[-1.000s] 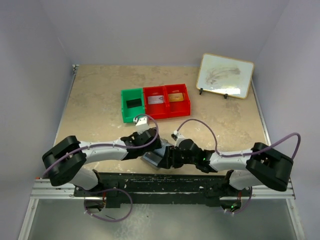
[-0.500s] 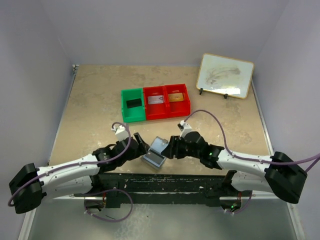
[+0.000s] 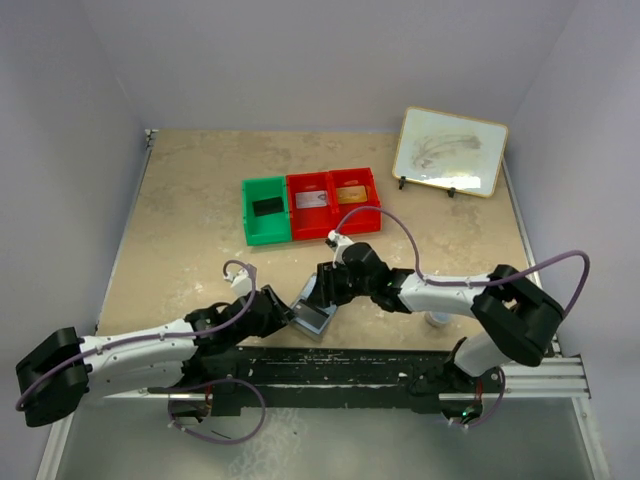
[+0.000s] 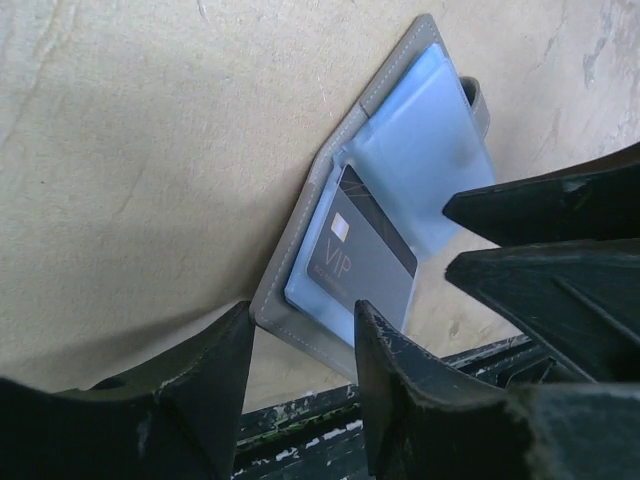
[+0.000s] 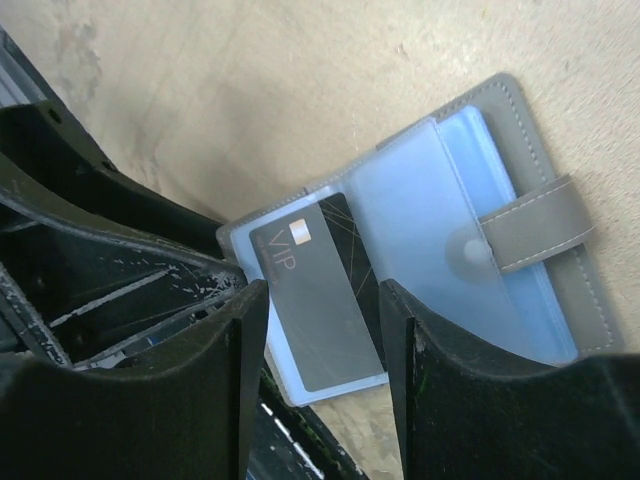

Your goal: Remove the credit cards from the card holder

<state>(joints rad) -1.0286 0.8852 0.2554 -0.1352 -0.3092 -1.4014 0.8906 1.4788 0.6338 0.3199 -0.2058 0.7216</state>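
The card holder (image 3: 312, 318) is a grey stitched wallet with pale blue plastic sleeves, lying open on the table near the front edge. A dark grey credit card marked VIP (image 5: 315, 300) sits in its near sleeve, also seen as the VIP card (image 4: 362, 255) in the left wrist view. My right gripper (image 5: 318, 305) hangs over it from the far side, jaws apart, one finger on each side of the card. My left gripper (image 4: 303, 345) is at the holder's grey near corner (image 4: 280, 285), jaws apart with that corner between them. In the top view the left gripper (image 3: 287, 315) and right gripper (image 3: 320, 292) crowd the holder.
A green bin (image 3: 250, 215) and two red bins (image 3: 335, 222) stand mid-table, each with a card inside. A framed whiteboard (image 3: 450, 150) leans at the back right. A small round puck (image 3: 437, 320) lies by the right arm. The black rail (image 3: 330, 365) runs just below the holder.
The right gripper has swung to the holder's far side and risen a little over the card, narrowing a little. The left gripper has slid up to the holder's near corner and narrowed.
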